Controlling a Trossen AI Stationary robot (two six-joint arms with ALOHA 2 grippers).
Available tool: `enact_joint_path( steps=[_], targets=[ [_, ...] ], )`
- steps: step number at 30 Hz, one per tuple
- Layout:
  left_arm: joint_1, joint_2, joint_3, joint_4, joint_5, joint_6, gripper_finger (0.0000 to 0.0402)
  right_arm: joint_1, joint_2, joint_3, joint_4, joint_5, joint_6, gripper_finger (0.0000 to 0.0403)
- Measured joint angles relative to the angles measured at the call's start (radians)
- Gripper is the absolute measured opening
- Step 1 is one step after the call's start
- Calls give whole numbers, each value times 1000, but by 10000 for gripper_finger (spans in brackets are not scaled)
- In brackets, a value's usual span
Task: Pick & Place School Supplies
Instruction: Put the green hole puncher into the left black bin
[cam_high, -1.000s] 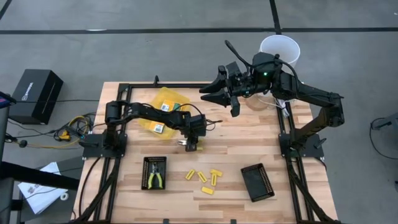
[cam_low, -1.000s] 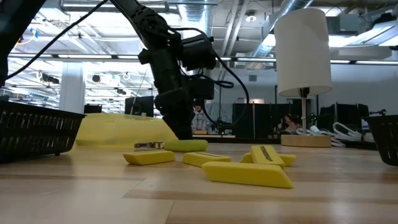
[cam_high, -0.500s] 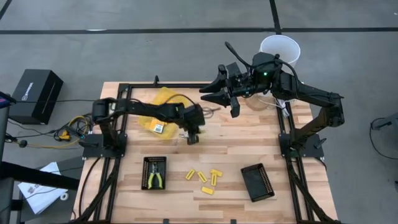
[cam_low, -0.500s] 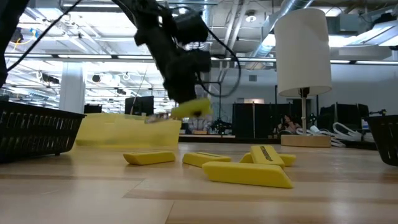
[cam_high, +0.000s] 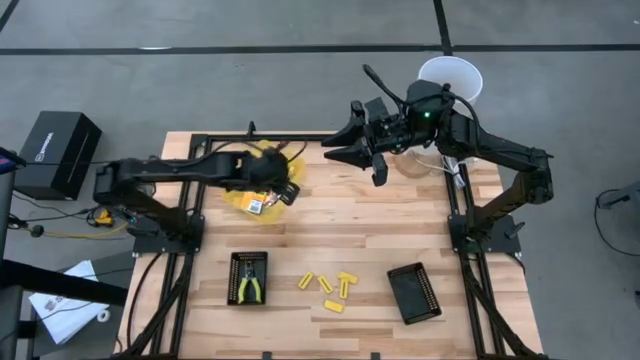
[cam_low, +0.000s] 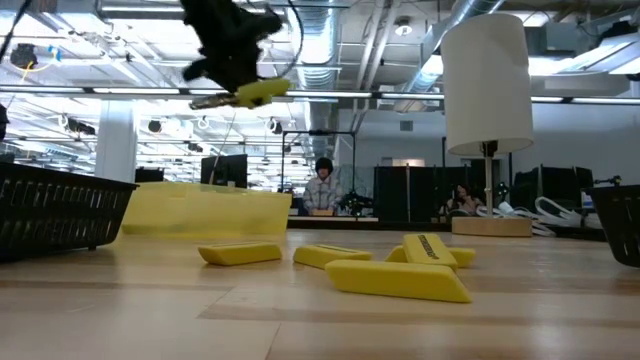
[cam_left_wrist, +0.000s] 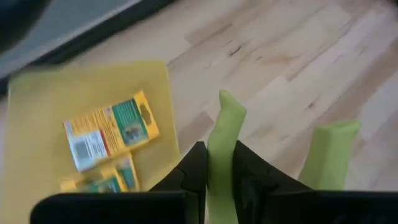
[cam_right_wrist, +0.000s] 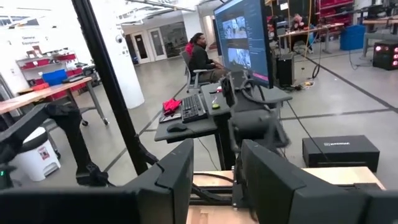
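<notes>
**Left gripper holds plier tool above the yellow container**

1. The left gripper (cam_high: 281, 190) is raised over the near edge of the translucent yellow container (cam_high: 262, 172) at the rear left of the wooden table (cam_high: 400, 225). Its fingers (cam_left_wrist: 194, 167) are closed narrowly on one yellow-green handle of a plier-like tool (cam_left_wrist: 222, 152); the second handle stands free beside them. In the low view the tool (cam_low: 255, 92) hangs well above the tabletop, clear of all other items.

2. The container holds flat yellow-orange-green packets (cam_left_wrist: 111, 132); two are distinct in the left wrist view, one partly under the other.

3. Five stubby yellow pieces (cam_high: 331, 287) lie loose on the table near its front centre, close together.

4. A second plier-like tool (cam_high: 250, 287) with yellow-green handles lies in the left black tray (cam_high: 236, 262) at the front left. The right black tray (cam_high: 414, 293) sits at the front right, well apart from the yellow pieces.

5. The right gripper (cam_high: 340, 147) hovers high over the rear of the table, near a white-shaded lamp (cam_high: 450, 75) standing on the table. Its fingers (cam_right_wrist: 175, 175) stand apart with nothing between them
</notes>
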Motion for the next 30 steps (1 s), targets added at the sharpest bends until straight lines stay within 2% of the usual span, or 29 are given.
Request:
enact_joint_path(
  steps=[9, 16, 22, 30],
  targets=[
    [-207, -122, -161, -90, -74, -484, 36, 0, 0, 0, 8, -26, -20, 129],
    [-393, -126, -275, -108, -93, -819, 36, -6, 0, 0, -2, -26, 2, 129],
    [-517, -123, -316, -111, -106, -1059, 36, -6, 0, 0, -18, -33, 1, 129],
    [-628, -58, -316, -128, -97, -1419, 36, -48, 0, 0, -20, -185, -19, 129]
  ],
)
